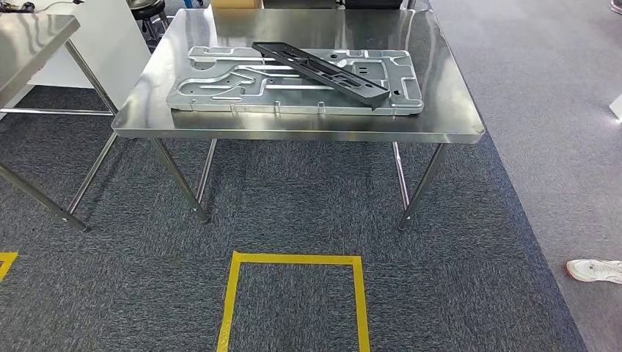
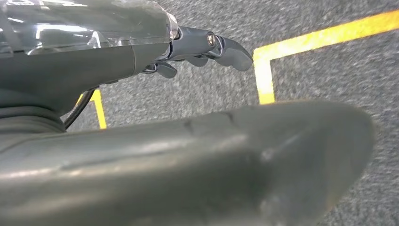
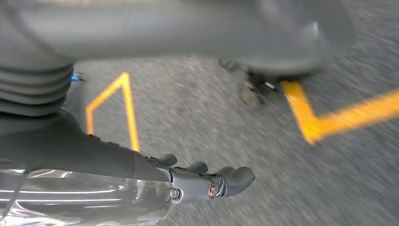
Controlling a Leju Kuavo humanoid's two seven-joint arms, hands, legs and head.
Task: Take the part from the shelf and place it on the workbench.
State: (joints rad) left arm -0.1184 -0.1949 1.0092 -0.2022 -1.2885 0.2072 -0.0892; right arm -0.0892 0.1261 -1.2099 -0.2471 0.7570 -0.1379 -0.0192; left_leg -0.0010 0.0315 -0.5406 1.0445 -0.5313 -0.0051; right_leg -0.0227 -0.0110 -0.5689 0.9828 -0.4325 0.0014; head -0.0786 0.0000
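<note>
Across the upper middle of the head view we see the long black part [image 1: 323, 71] lying flat on a grey stamped metal panel [image 1: 293, 92], which rests on the steel workbench [image 1: 301, 130]. Its long axis runs diagonally, from upper left toward lower right of the frame. We judge the part to be already set down where the task wants it.

Both our hands hang low, well apart from the part, which lies ahead and above them. The left hand [image 2: 202, 49] shows over grey carpet [image 1: 308, 198], fingers [image 2: 233, 52] loosely extended and a little apart, holding nothing. The right hand [image 3: 207, 181] looks the same, fingers [image 3: 237, 176] stretched out and empty. Neither hand seems clearly nearer the part.

Yellow floor tape [image 1: 293, 258] marks a square at the lower centre of the head view. A second table [image 1: 37, 33] is cut off at the upper left, and a white shoe [image 1: 595, 270] at the right edge. No shelf is visible to us. The right wrist view is blurred, and thick grey thumbs block much of both wrist views.
</note>
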